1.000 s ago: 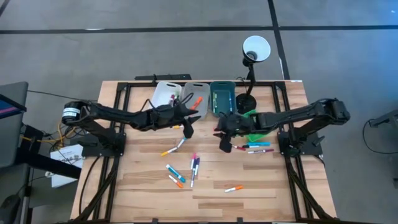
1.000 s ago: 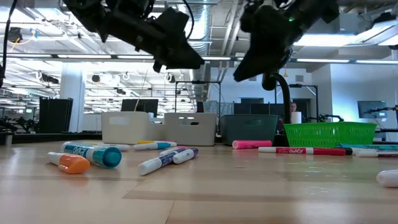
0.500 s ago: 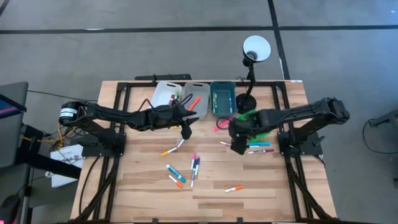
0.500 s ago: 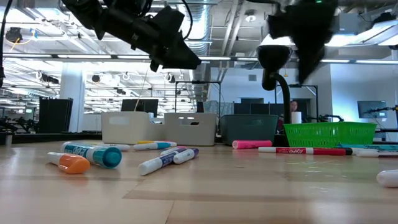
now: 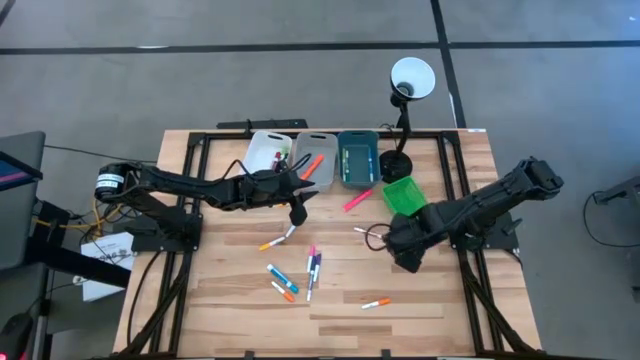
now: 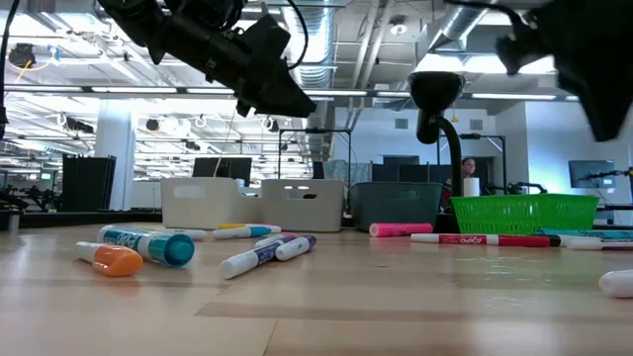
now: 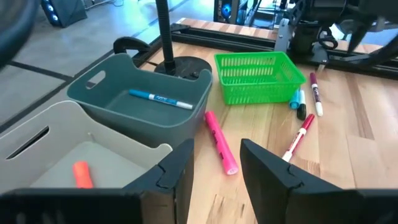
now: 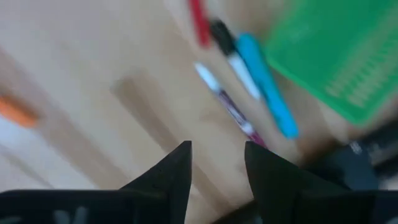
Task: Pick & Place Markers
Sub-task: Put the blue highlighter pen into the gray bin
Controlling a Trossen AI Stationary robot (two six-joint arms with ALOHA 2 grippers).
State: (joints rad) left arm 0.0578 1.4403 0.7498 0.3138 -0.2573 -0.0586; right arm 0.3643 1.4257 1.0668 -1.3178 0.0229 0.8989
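- Change: the right gripper has swung away from the teal bin toward the near right part of the table; it now hangs over bare wood, close to the small cluster of markers beside the green basket
- Right gripper state: fingers stand apart with nothing between them, as its wrist view shows
- A pink marker now lies on the table just in front of the teal bin, not inside it; judged a missed or dropped placement that will need a second pick
- The left gripper has held its place above the table in front of the grey bin; fingers apart, empty
- Task items: one blue marker lies in the teal bin and an orange one in the grey bin; most markers lie loose mid-table, one orange marker toward the near edge
- Surface: a light wooden table on a black frame, bins lined up along the far edge next to a black desk lamp
- Room: open workshop with ceiling ducts and monitors; a person shows far behind the lamp in the low view
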